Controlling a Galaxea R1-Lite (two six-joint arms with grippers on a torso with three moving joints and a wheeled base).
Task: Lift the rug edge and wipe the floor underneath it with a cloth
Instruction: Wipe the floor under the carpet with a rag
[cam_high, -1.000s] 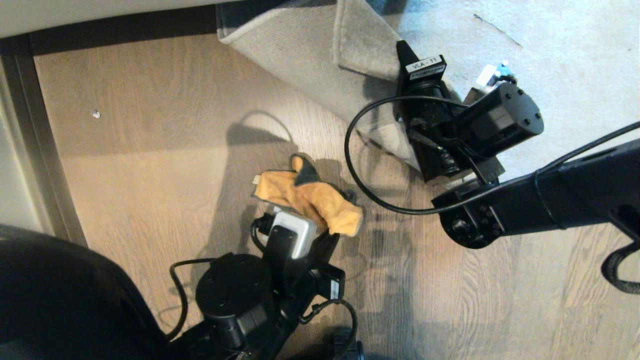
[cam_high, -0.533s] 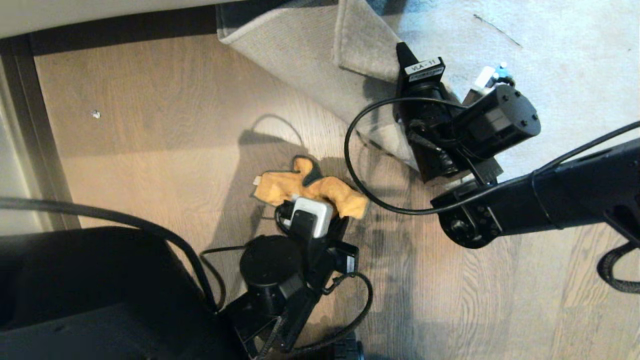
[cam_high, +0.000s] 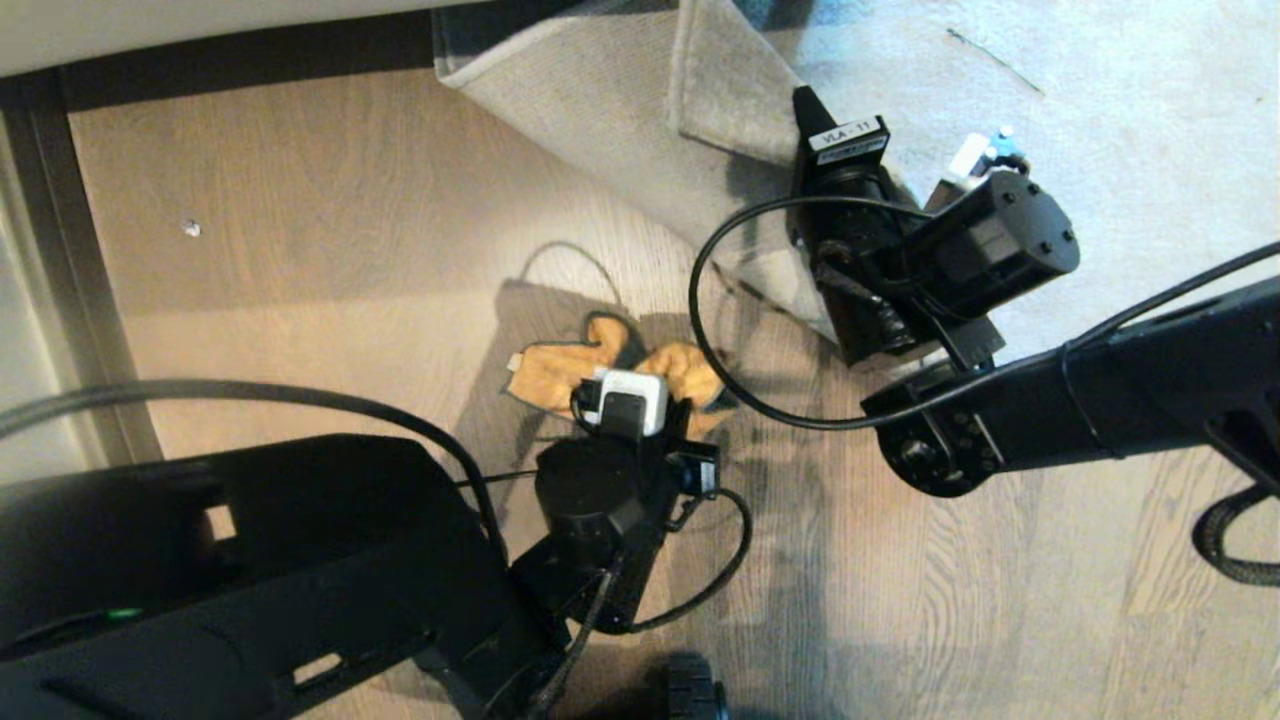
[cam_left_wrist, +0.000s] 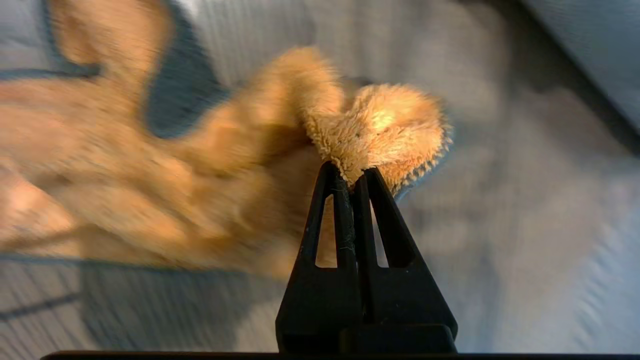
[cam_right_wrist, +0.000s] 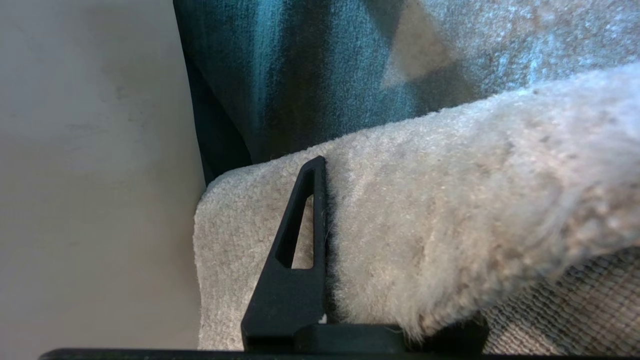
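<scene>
1. Cloth (cam_high: 552, 372): small, mustard-orange, lying crumpled on the floor (cam_high: 300, 250) near the folded-back rug edge (cam_high: 620, 120). Soft, limp and light by the look; likely to bunch and drag rather than slide flat.
2. Left gripper (cam_left_wrist: 354, 175): jaws pressed together, pinching one fuzzy fold of the cloth between the tips. Most of the fabric hangs free to one side, in contact with the planks.
3. Handling judgement for the cloth: a pinch at one fold gives little control of the loose part. Better contact probably with the tips kept low, so that more fabric is pressed against the wood. Risk of the fold slipping out under friction.
4. Right gripper (cam_high: 815, 105): at the rug, closed on the turned-over border. In the right wrist view only one finger (cam_right_wrist: 300, 225) visible beside the pile; the other one hidden behind the thick fold.
5. Rug edge: turned over, pale woven backing facing up, the corner reaching toward the dark skirting (cam_high: 250, 45). Thick and floppy, seemingly heavier than the cloth; likely to fall back if released.
6. Best hold for the rug, as a judgement: at the border itself, near the corner, as now.
7. Floor: brown wood-grain planks, matte, uncovered beside the fold; a small pale speck (cam_high: 191, 229) well apart from the cloth.
</scene>
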